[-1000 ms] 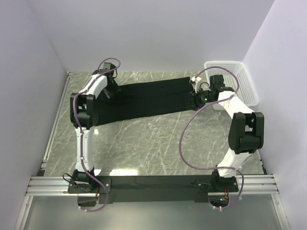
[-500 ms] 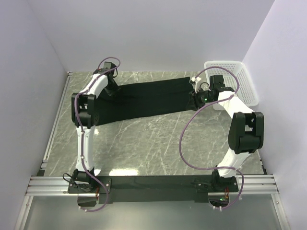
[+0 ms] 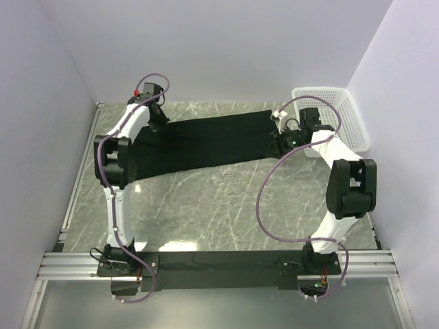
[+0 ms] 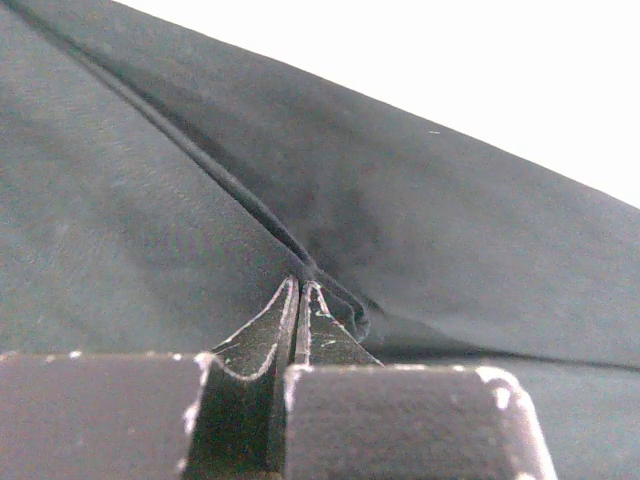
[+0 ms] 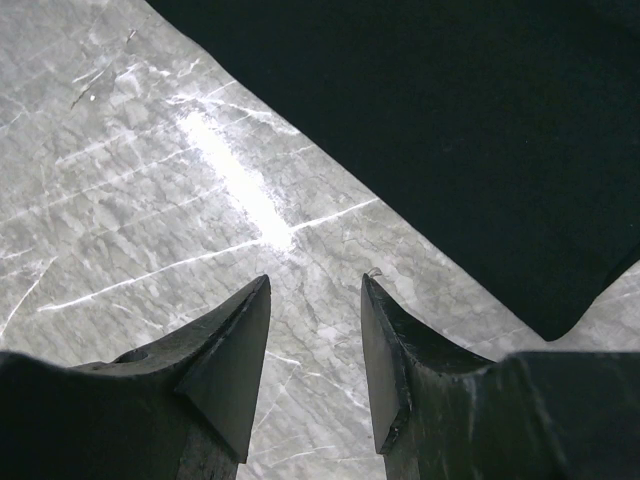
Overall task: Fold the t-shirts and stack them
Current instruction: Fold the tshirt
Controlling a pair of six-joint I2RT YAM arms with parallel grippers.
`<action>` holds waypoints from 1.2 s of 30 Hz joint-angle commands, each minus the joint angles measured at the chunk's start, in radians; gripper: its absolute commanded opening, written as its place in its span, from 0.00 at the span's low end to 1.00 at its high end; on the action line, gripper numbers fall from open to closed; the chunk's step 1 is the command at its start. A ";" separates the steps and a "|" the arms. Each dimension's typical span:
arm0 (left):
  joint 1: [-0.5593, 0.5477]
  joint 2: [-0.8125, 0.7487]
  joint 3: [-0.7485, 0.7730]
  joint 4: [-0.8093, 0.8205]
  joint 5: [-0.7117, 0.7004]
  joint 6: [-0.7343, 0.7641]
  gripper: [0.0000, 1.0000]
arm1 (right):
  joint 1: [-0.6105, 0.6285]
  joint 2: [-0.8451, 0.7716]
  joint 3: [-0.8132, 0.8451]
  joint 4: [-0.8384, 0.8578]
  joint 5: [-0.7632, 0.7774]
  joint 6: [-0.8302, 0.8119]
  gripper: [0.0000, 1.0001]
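Observation:
One black t-shirt [image 3: 206,140] lies as a long folded band across the far part of the marble table [image 3: 219,199]. My left gripper [image 3: 159,118] is at its far left corner. In the left wrist view it [image 4: 302,285] is shut on a ridge of the black cloth [image 4: 450,230]. My right gripper [image 3: 281,142] is at the band's right end. In the right wrist view it [image 5: 315,285] is open and empty over bare marble, with the shirt's edge [image 5: 480,120] just beyond the right fingertip. No print or label shows.
A white plastic basket [image 3: 319,91] stands in the far right corner, right behind the right wrist. White walls close the table at the left, back and right. A metal rail [image 3: 219,271] runs along the near edge.
My left arm has shifted: the wrist rose a little with the shirt corner, and the elbow swung left. The right arm has not moved.

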 commanded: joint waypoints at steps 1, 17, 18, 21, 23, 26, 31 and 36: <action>0.008 -0.115 -0.042 0.080 0.015 0.025 0.01 | -0.007 0.007 0.024 0.006 -0.018 -0.002 0.48; 0.036 0.037 0.118 0.148 0.141 -0.030 0.01 | -0.007 0.007 0.030 -0.002 -0.014 -0.012 0.48; 0.036 0.039 0.115 0.162 0.150 -0.030 0.01 | -0.007 0.010 0.030 -0.002 -0.015 -0.012 0.48; 0.037 0.057 0.119 0.188 0.197 -0.035 0.01 | -0.007 0.012 0.030 -0.003 -0.015 -0.009 0.48; 0.039 0.066 0.110 0.202 0.205 -0.035 0.01 | -0.006 0.013 0.030 -0.002 -0.015 -0.009 0.48; 0.039 0.062 0.083 0.246 0.208 -0.038 0.01 | -0.007 0.018 0.033 -0.008 -0.017 -0.010 0.48; 0.039 0.060 0.059 0.321 0.222 -0.035 0.01 | -0.007 0.024 0.038 -0.014 -0.018 -0.012 0.48; 0.039 0.075 0.087 0.277 0.141 -0.056 0.01 | -0.007 0.023 0.036 -0.014 -0.020 -0.012 0.48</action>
